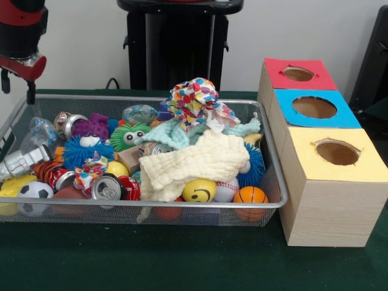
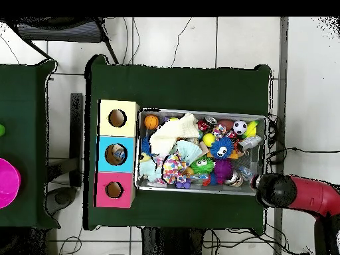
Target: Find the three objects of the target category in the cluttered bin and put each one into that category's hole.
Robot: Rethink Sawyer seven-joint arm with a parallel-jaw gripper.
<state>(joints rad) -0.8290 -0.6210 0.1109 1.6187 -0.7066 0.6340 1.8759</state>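
From the front, the gripper (image 1: 29, 91) hangs over the bin's (image 1: 182, 205) far corner; its fingers are apart. A clear bottle (image 1: 37, 132) lies just below it. No writing reads. Overhead, the blue hole (image 2: 116, 154) sits beside the bin (image 2: 199, 190), between the yellow and red holes.

Cream cloth (image 1: 197, 163) over toys, yellow smiley ball (image 1: 199, 190), basketball (image 1: 250, 195), soccer ball (image 1: 34, 191), crushed can (image 1: 108, 187)
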